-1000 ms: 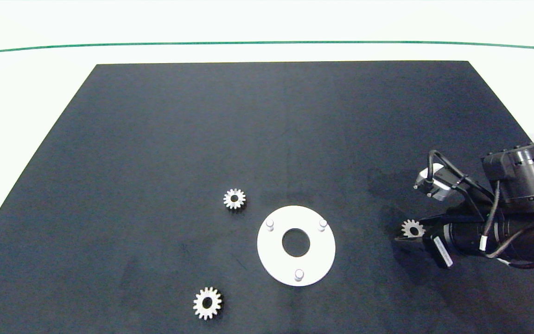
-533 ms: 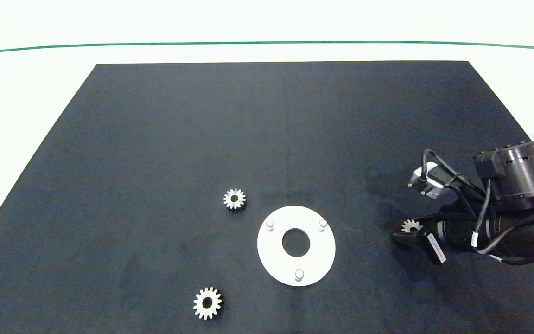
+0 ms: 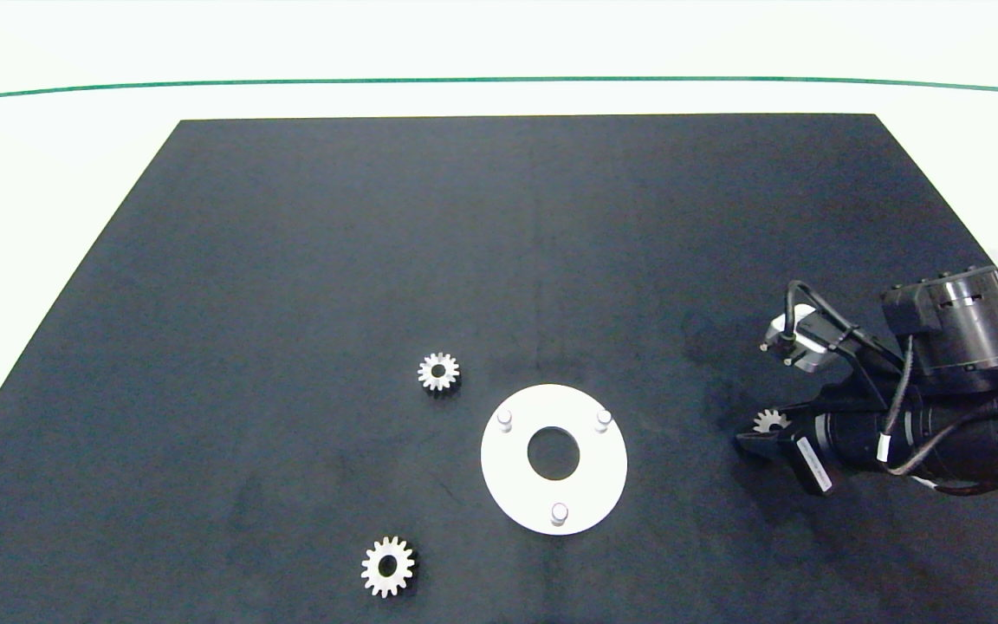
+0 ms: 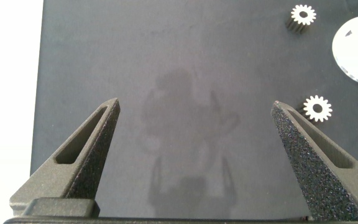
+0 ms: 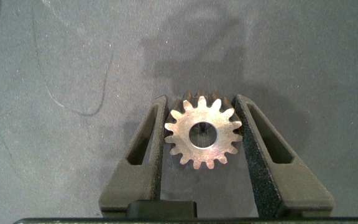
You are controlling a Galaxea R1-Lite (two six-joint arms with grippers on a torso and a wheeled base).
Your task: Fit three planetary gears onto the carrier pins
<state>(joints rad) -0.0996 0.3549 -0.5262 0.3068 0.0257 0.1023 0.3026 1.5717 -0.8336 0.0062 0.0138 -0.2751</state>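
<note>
Right wrist view: right gripper (image 5: pixel 202 138) is closing its fingers on a planetary gear (image 5: pixel 202 138) lying flat on the mat, right of the white disc (image 3: pixel 554 459). Squeezing evenly across opposite teeth seems advisable. Left gripper (image 4: pixel 196 124) is hovering open. Carrier pins (image 3: pixel 603 419) are standing bare.
</note>
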